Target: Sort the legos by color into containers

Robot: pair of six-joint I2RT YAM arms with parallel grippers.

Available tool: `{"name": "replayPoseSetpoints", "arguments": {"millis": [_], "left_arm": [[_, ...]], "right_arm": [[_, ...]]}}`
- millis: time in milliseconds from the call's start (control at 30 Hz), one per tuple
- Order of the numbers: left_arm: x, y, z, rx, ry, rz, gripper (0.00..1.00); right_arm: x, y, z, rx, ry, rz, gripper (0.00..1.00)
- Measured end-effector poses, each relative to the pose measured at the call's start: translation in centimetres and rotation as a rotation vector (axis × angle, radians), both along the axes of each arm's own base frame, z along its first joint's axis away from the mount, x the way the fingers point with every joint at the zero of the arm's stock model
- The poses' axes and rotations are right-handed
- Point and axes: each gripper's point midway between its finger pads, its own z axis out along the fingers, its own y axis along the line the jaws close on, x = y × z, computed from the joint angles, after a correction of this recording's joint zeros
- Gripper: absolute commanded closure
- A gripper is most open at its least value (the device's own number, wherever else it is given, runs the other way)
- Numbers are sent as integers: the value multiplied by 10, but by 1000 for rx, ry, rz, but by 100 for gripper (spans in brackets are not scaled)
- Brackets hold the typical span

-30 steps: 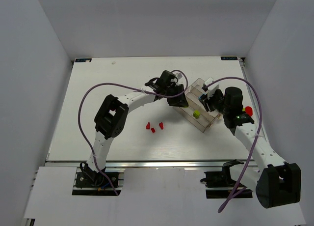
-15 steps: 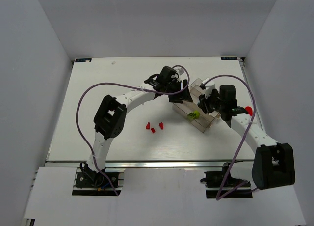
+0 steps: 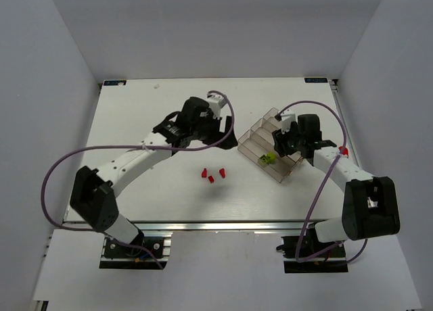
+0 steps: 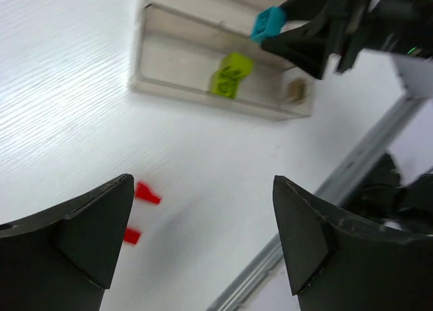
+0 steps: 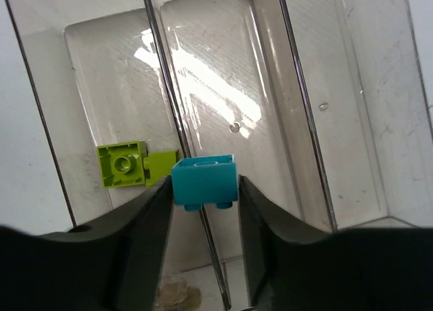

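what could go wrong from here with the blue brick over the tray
1. The blue brick in the right gripper hangs right over a divider, next to the green brick. Released here, it may drop in with the green one or catch on the wall.
2. The red bricks lie loose on the table below the open left gripper; a low sweep could scatter them.

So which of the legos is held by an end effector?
The cyan brick, in the right end effector; the yellow-green brick lies in the tray, the red bricks on the table.
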Motion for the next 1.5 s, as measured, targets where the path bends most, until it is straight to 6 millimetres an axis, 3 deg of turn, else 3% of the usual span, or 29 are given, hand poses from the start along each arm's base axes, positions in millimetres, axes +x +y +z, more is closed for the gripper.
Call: {"name": "replayPoseSetpoints", "arguments": {"millis": [133, 300, 367, 400, 433, 467, 500, 533, 600, 667, 733, 767, 800, 867, 900, 1033, 1133, 1167, 1267, 1367, 1467, 1500], "left_arm": [[-16, 38, -23, 103, -15, 56, 5], [-28, 70, -68, 244, 52, 123, 6], [-32, 82, -81, 295, 72, 152, 7], [-33, 87, -86, 317, 78, 166, 14], [-34, 92, -89, 335, 80, 179, 19], [-34, 95, -89, 343, 78, 192, 25], [-33, 99, -89, 355, 70, 203, 43], [-32, 101, -87, 358, 62, 215, 53], [-29, 105, -80, 365, 33, 232, 79], [-26, 111, -73, 357, -3, 256, 83], [-27, 117, -68, 357, -26, 270, 80], [-27, 120, -66, 358, -36, 275, 71], [-27, 123, -65, 360, -43, 277, 47], [-28, 126, -63, 367, -60, 275, 28], [-28, 128, -63, 366, -65, 279, 23], [-34, 135, -60, 365, -83, 279, 19], [-36, 138, -49, 344, -112, 278, 19], [-37, 138, -44, 333, -124, 280, 18], [-39, 139, -30, 300, -157, 279, 17], [-40, 139, -21, 278, -182, 281, 17], [-39, 139, -20, 277, -187, 279, 17], [-39, 139, -20, 278, -186, 279, 17]], "right_arm": [[2, -2, -4, -5, 15, -18, 23], [2, -2, 0, 0, 7, -21, 22], [3, -5, 8, 10, -14, -27, 29], [4, -6, 16, 18, -33, -32, 34], [4, -8, 25, 32, -58, -41, 58], [5, -11, 34, 42, -82, -53, 71], [6, -14, 42, 63, -97, -78, 93], [8, -21, 54, 76, -134, -108, 100], [11, -37, 66, 98, -158, -186, 100], [15, -58, 71, 104, -158, -278, 100], [15, -84, 73, 103, -144, -376, 95], [13, -96, 73, 101, -141, -417, 86], [10, -108, 73, 94, -136, -449, 64], [-1, -130, 72, 72, -120, -493, 36], [-6, -138, 73, 50, -115, -490, 12], [-26, -154, 73, -43, -62, -380, 11], [-28, -161, 79, -107, -26, -252, 12], [-27, -163, 80, -129, -21, -207, 14], [-25, -167, 74, -212, -9, -23, 32], [-33, -168, 56, -285, 12, 192, 35], [-44, -173, 36, -334, 28, 382, 33], [-46, -175, 33, -343, 33, 429, 13]]}}
